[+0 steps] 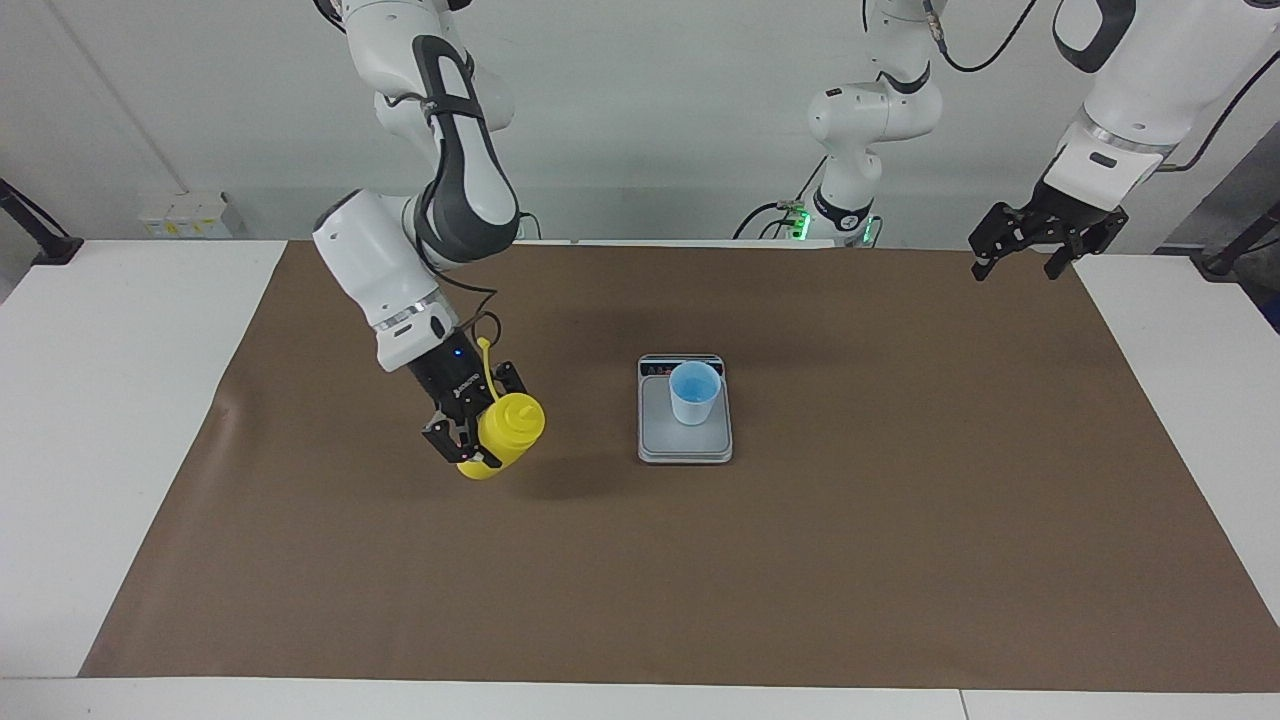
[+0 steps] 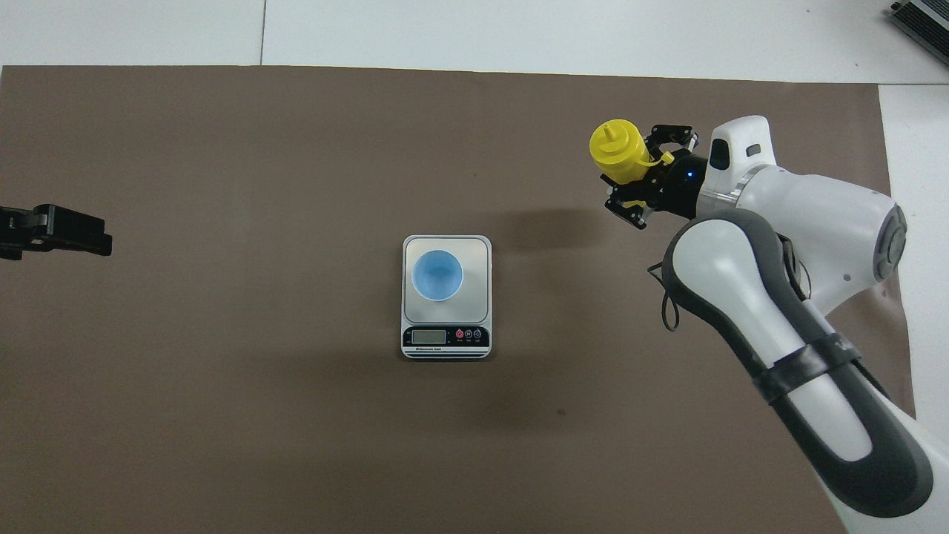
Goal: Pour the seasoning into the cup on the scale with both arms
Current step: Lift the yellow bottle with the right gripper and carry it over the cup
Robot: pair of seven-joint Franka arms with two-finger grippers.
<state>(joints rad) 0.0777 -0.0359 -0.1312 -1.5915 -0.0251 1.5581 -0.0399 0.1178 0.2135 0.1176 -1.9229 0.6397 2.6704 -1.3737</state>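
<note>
The seasoning, a yellow squeeze bottle, hangs tilted above the brown mat. My right gripper is shut on its body. Its cap strap sticks up beside the gripper, and its nozzle end points up and toward the left arm's end. The light-blue cup stands upright on the silver-grey scale at the middle of the mat. The bottle is toward the right arm's end from the scale and apart from it. My left gripper waits open in the air over the mat's edge at the left arm's end.
A brown mat covers most of the white table. The right arm's black cable loops under its wrist. A grey device lies at the table's corner farthest from the robots, at the right arm's end.
</note>
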